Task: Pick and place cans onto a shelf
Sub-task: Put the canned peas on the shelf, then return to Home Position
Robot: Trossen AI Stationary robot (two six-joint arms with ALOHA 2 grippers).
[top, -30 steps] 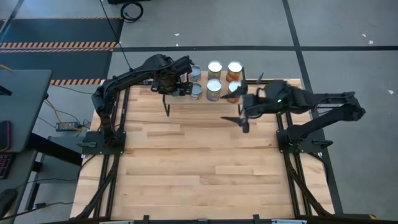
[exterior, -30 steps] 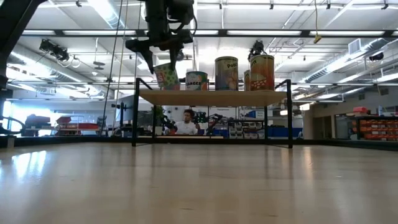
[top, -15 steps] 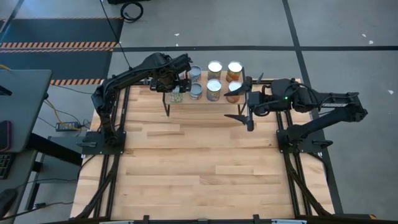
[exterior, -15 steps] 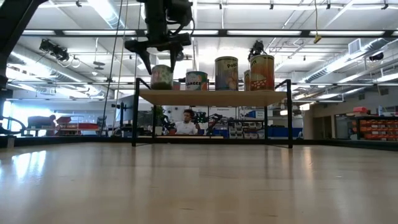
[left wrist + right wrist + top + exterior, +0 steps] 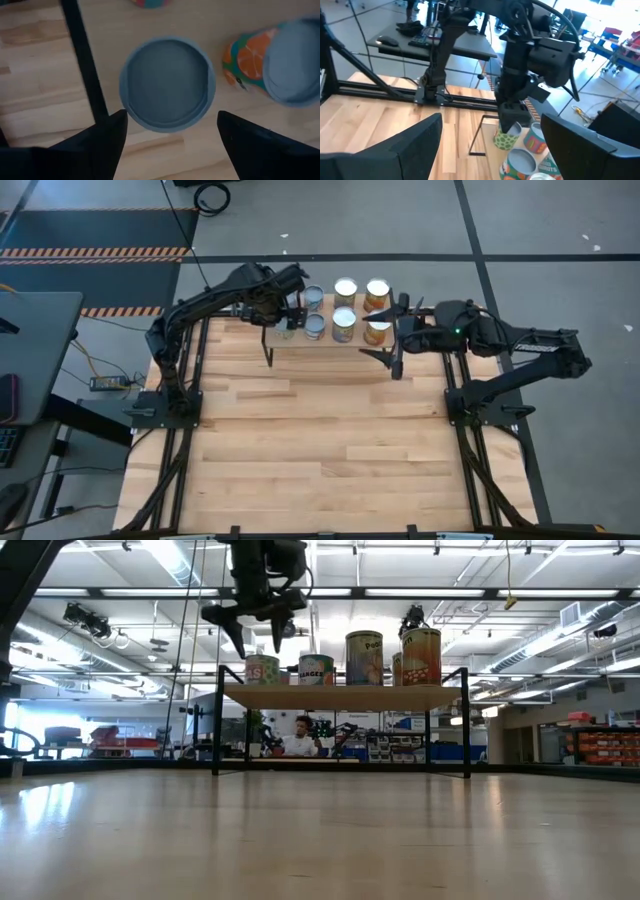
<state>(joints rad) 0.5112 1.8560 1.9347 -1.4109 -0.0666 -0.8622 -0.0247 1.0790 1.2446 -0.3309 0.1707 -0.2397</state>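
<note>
Standing on the low light-wood shelf [image 5: 330, 340], eight silver-topped cans [image 5: 345, 288] look placed; both grippers' fingers spread wide, empty: left gripper [image 5: 170, 145], right gripper [image 5: 392, 340].

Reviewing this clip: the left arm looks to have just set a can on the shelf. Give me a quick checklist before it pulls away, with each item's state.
1. Left claw open, fingers clear of the newly placed can: ok.
2. That can upright on the shelf: ok.
3. That can apart from the neighbouring can: ok in the low view.
4. Can clear of the shelf's end edge: cannot tell.
5. Right claw open and empty, off the shelf's right end: ok.
6. Lift path above the left claw free: ok.
</note>
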